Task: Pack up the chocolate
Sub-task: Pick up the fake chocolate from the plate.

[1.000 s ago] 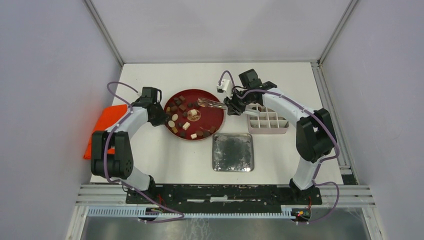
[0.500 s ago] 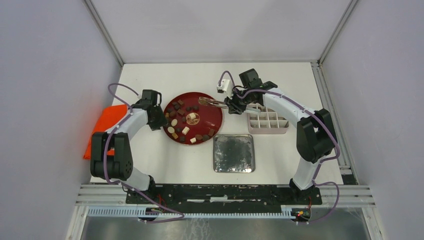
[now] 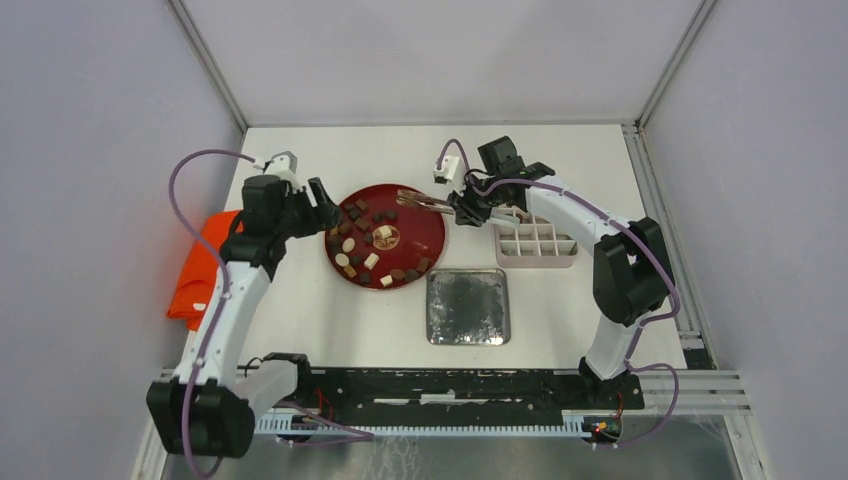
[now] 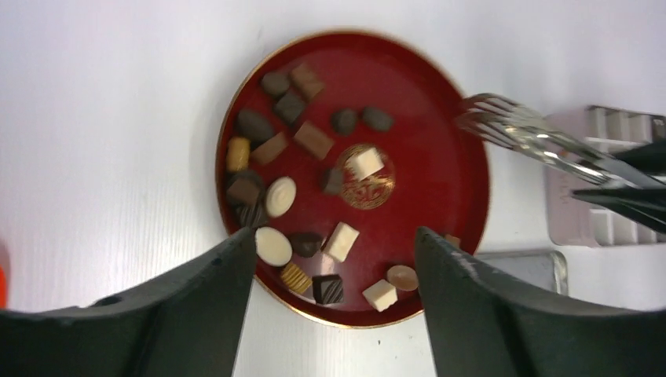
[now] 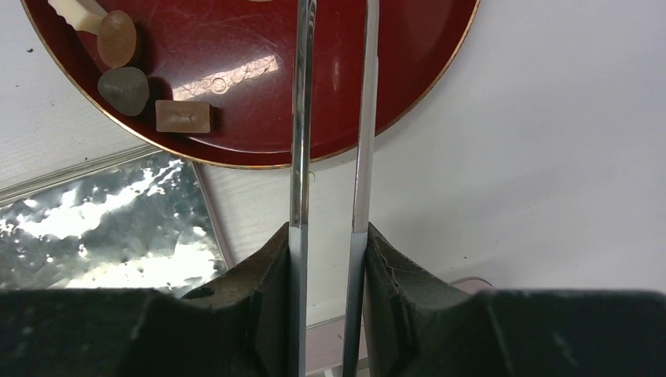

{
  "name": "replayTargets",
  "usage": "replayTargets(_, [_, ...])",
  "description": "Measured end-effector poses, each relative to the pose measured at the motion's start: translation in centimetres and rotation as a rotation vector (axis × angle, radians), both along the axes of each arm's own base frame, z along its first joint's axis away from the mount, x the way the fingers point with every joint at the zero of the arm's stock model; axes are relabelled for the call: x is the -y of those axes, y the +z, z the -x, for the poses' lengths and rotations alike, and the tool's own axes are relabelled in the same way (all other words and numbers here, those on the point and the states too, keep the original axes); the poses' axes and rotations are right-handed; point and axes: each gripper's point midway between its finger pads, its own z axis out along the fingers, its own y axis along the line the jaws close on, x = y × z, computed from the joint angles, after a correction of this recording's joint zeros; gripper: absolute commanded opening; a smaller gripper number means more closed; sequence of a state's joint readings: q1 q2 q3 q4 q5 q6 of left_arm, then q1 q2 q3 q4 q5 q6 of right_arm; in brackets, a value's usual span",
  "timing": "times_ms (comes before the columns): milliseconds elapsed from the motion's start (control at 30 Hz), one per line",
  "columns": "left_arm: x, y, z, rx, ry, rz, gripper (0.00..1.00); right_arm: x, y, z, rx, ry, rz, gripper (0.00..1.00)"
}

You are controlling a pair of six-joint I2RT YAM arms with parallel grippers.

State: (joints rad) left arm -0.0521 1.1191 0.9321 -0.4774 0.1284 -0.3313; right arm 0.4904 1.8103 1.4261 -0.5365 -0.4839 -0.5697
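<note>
With the round dark-red plate (image 4: 424,126) released, the left gripper (image 4: 334,243) stands open, empty; the right gripper (image 5: 330,236) pinches steel tongs (image 5: 301,118) for chocolate (image 4: 281,196) pickup.

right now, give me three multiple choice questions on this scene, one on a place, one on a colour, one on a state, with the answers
1. Where does the metal tray lie?
A) farther from the robot than the plate
B) nearer the robot than the red plate, to its right
C) left of the plate

2. What colour is the cloth on the left side?
A) blue
B) orange
C) green

3. What do the right jaws hold?
A) nothing
B) a spoon
C) metal tongs

Answers:
1 B, the top view shows the tray below and right of the plate.
2 B, it shows bright orange in the top view.
3 C, the right wrist view shows both tong blades pinched between the jaws.
</note>
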Motion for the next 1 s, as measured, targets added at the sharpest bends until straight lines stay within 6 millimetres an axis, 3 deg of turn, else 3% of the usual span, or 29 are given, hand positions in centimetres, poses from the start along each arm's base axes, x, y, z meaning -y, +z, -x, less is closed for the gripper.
replayTargets(133, [0.4, 5.8, 1.3, 0.264, -0.074, -0.027, 0.91, -0.2, 0.1, -0.3, 0.021, -0.004, 0.010, 0.38])
replayTargets(233, [-0.2, 6.7, 1.9, 0.341, -0.056, -0.056, 0.91, -0.3, 0.0, -0.4, 0.042, -0.008, 0.027, 0.38])
replayTargets(500, [-2.4, -0.2, 1.5, 0.131, 0.017, -0.156, 0.90, -0.8, -1.8, -0.4, 0.041, -0.004, 0.087, 0.41])
replayTargets(767, [-2.9, -0.6, 1.4, 0.118, 0.029, -0.180, 0.89, -1.5, -4.7, 0.1, -0.007, 0.011, 0.147, 0.46])
replayTargets(1000, [-3.0, -0.6, 1.3, 0.116, 0.034, -0.184, 0.89, -1.9, -4.7, -1.1, 0.002, 0.000, 0.160, 0.46])
